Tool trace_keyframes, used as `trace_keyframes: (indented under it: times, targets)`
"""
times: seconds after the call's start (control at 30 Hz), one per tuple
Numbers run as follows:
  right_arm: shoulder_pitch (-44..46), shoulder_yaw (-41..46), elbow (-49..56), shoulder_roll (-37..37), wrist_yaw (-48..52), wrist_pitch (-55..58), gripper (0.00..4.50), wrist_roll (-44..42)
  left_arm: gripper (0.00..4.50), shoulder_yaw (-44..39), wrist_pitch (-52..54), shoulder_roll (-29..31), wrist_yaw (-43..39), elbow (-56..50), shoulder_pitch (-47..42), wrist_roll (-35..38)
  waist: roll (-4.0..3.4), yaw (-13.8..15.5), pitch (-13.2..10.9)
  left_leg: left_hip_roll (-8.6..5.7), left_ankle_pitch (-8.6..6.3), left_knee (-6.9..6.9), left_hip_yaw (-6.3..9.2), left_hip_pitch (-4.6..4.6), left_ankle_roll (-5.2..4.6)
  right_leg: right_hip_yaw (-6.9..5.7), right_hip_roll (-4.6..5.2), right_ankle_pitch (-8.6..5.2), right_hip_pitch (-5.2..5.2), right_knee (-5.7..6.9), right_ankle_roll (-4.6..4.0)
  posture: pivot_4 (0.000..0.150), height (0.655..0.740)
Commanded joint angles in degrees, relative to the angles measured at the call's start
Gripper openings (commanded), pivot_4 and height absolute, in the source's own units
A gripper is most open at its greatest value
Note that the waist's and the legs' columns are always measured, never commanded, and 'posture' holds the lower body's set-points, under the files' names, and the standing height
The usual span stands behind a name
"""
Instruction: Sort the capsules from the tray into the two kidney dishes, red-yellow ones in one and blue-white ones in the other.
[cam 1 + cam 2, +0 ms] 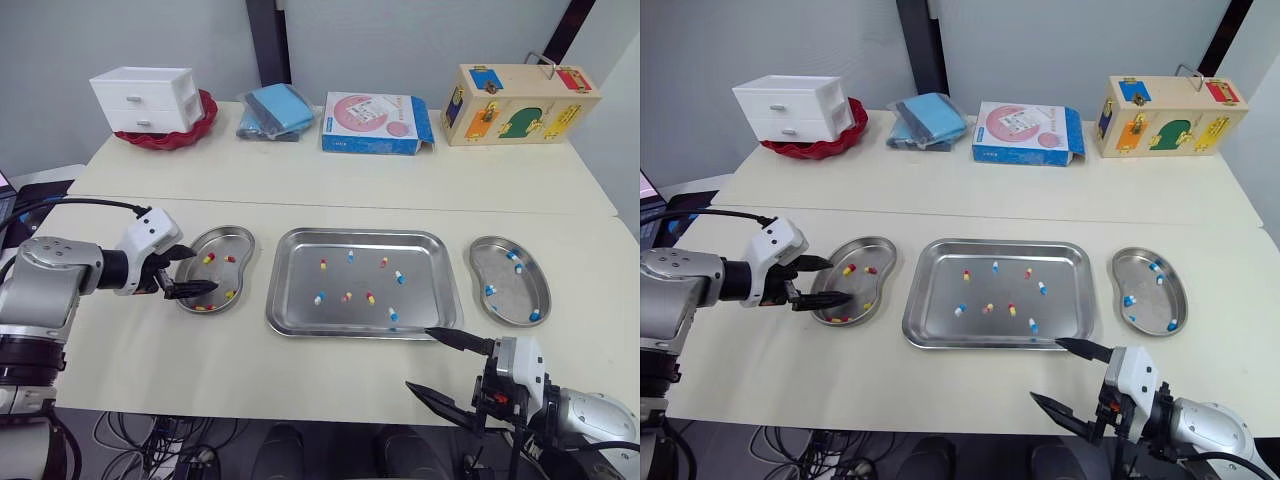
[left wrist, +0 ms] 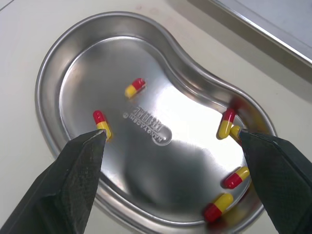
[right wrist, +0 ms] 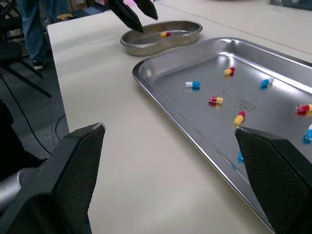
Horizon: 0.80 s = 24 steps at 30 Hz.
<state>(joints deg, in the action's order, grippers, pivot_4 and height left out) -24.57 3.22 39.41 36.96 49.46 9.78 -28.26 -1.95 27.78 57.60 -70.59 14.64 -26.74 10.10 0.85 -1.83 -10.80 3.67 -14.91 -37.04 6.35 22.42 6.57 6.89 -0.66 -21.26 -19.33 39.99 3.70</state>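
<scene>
At the table's near edge the right gripper hangs spread and empty, one finger at the tray's near right corner. Dropping there could strike the rim and scatter the capsules lying mid-tray. Farther, the left gripper is released and empty over the left dish of red-yellow ones. The right dish holds blue-white ones.

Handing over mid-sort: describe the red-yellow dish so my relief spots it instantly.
Find the big steel tray in the middle. On the robot's left of it lies a kidney dish, under the open left end effector. Unlike the right dish, which holds blue-white capsules, it holds only red-yellow capsules.
</scene>
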Motion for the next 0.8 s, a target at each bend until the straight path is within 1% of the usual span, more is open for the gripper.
trace_keyframes:
  times: [0.03,0.13,0.23,0.3,0.4,0.57,0.7,0.8]
  targets:
    - [-0.21,0.33,1.61,-0.33,-0.01,-1.46,4.5,-0.05,4.48,-0.87,-1.48,0.98,-0.15,0.58,-1.23,0.28,0.0,0.0,0.0,0.0,0.0,0.0,0.0,0.0,0.0,0.0,0.0,0.0,0.0,0.0,0.0,0.15,0.74]
    - [-0.97,0.45,0.44,-0.21,0.67,-2.64,4.5,0.68,4.48,-1.32,-2.71,0.67,-0.34,1.25,-1.28,0.79,0.0,0.0,0.0,0.0,0.0,0.0,0.0,0.0,0.0,0.0,0.0,0.0,0.0,0.0,0.0,0.15,0.74]
    - [-1.04,0.44,0.04,0.15,1.14,-3.27,4.5,1.11,4.48,-3.46,-3.44,0.39,-1.15,1.53,-0.77,3.15,0.0,0.0,0.0,0.0,0.0,0.0,0.0,0.0,0.0,0.0,0.0,0.0,0.0,0.0,0.0,0.15,0.74]
    - [-0.9,0.86,-0.07,0.05,1.12,-3.41,4.5,0.7,4.48,-5.02,-2.94,0.24,-2.07,1.2,0.49,5.5,0.0,-0.01,0.0,0.0,0.0,0.0,0.0,0.0,0.0,0.0,0.0,0.0,0.0,0.0,0.0,0.15,0.74]
    - [-1.82,1.79,-0.15,0.06,1.67,-4.02,4.5,0.07,4.48,-6.2,-4.61,0.37,-2.71,1.2,3.19,6.55,-0.01,-0.07,0.0,0.0,0.0,0.02,-0.01,-0.01,0.0,0.01,0.0,0.0,0.0,0.0,0.0,0.15,0.74]
    - [-4.12,3.34,-0.07,1.24,3.3,-4.39,4.5,-0.19,4.48,-9.31,-2.82,-0.01,-2.72,-0.87,4.84,10.56,0.0,0.02,0.01,0.01,0.0,0.0,-0.01,0.0,0.0,0.01,0.0,0.0,0.0,0.0,0.0,0.15,0.74]
    - [-5.06,9.16,-0.07,5.39,5.0,1.03,4.5,-4.77,4.48,-15.0,-5.02,-1.41,-2.09,-5.87,8.65,14.74,0.01,0.02,0.01,0.0,0.0,-0.01,-0.04,0.0,0.0,0.04,0.02,0.0,0.02,0.0,0.0,0.15,0.74]
    - [-6.95,19.8,-3.64,11.83,8.08,7.16,4.5,-7.71,4.48,-23.49,-5.98,-1.65,-3.3,-13.94,19.64,17.63,-0.02,-0.29,0.01,0.01,0.0,0.05,-0.11,-0.03,0.0,0.09,0.05,0.0,0.02,-0.03,0.0,0.15,0.74]
